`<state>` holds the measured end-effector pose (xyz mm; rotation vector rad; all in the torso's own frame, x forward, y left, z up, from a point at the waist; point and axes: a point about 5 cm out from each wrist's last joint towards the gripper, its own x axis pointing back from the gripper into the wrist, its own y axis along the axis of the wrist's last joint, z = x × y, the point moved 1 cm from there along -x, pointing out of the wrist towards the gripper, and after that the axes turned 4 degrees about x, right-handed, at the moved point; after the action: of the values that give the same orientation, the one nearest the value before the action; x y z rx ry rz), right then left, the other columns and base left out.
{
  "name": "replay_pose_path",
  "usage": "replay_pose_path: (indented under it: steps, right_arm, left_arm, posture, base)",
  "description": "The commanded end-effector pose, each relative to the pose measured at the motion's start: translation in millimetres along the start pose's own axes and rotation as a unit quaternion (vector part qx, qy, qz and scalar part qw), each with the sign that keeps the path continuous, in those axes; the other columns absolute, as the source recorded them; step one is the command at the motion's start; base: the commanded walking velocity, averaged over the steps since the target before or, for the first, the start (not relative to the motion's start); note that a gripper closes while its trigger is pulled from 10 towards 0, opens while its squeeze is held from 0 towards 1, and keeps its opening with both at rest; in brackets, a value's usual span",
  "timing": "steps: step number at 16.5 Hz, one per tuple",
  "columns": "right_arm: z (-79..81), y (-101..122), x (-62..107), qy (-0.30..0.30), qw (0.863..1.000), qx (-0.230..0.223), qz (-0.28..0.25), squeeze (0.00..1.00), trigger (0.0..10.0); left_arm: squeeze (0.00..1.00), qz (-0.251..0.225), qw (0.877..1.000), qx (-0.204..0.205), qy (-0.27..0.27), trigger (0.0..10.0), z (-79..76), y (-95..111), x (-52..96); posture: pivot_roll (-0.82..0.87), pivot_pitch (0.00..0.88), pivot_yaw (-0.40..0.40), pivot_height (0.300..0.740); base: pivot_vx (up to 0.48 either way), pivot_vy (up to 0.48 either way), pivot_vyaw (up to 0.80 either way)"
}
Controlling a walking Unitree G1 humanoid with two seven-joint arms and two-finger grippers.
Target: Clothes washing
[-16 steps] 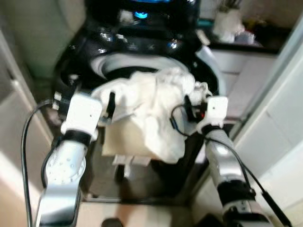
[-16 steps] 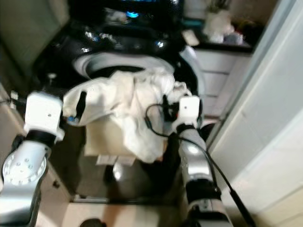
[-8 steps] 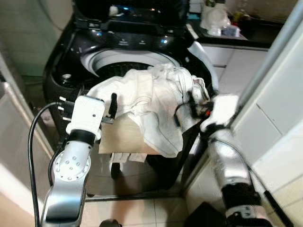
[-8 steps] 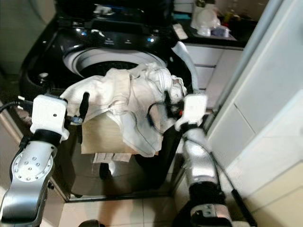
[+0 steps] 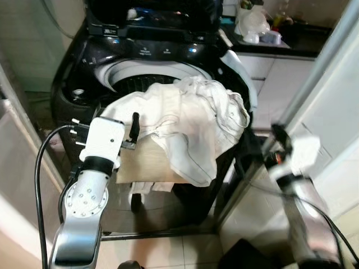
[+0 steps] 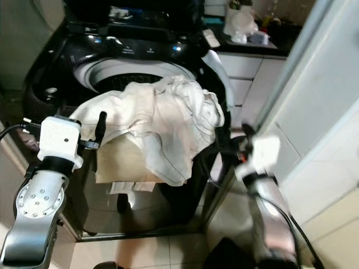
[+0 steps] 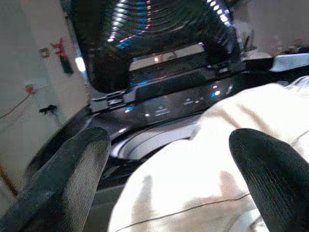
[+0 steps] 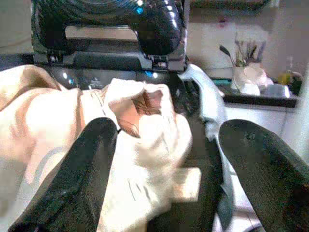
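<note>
A heap of white clothes lies draped over a tan box at the front rim of a black top-loading washing machine with its lid up. My left gripper is at the heap's left edge, open; in the left wrist view its fingers stand wide apart with the clothes just beyond them. My right gripper is blurred, to the right of the heap and apart from it. In the right wrist view the right gripper is open with nothing held, the clothes ahead of it.
A white cabinet and wall panel close in on the right. A dark counter with white crockery runs behind it. A pale panel stands on the left. Tiled floor lies below the machine.
My right gripper has drawn back to the right, off the clothes' right edge, and the heap has sagged there. The left arm has barely moved.
</note>
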<state>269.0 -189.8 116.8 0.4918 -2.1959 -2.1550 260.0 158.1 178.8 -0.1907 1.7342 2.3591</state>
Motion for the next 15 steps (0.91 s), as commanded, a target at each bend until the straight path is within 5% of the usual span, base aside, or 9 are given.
replay_pose_path:
  steps: [1, 4, 7, 10, 15]
  right_arm:
    - [4.1, 10.0, -1.0, 0.025, 1.0, 0.007, -0.017, 0.0, 10.0]
    - [25.2, -25.4, 1.5, 0.105, 0.992, 0.01, 0.064, 0.0, 10.0]
    - [27.8, -64.5, -31.2, 0.112, 0.981, -0.031, 0.158, 0.0, 10.0]
    - [51.5, -71.4, -46.1, 0.171, 0.964, -0.066, 0.191, 0.0, 10.0]
    - [80.3, -85.3, -61.7, 0.187, 0.951, -0.084, 0.231, 0.0, 10.0]
  left_arm:
    - [0.0, -0.008, 1.0, 0.005, -0.005, 10.0, -3.2, 2.7, -2.0]
    - [0.0, -0.013, 1.0, 0.01, -0.011, 10.0, -5.9, 3.7, -4.0]
    - [0.0, -0.016, 1.0, 0.014, -0.016, 10.0, -9.9, 4.5, -8.1]
    - [0.0, -0.021, 1.0, 0.01, -0.004, 10.0, -4.6, 7.5, -7.9]
    - [0.0, -0.021, 1.0, 0.013, 0.004, 10.0, -5.7, 7.5, -8.1]
  posture:
    - [0.04, 0.0, -0.059, 0.74]
    - [0.03, 0.0, -0.046, 0.74]
    - [0.05, 0.0, -0.041, 0.74]
    - [0.09, 0.0, -0.065, 0.74]
    - [0.1, 0.0, -0.072, 0.74]
  base:
    - [0.0, 0.0, 0.0]
    - [0.0, 0.0, 0.0]
    - [0.0, 0.0, 0.0]
    - [0.0, 0.0, 0.0]
    - [0.0, 0.0, 0.0]
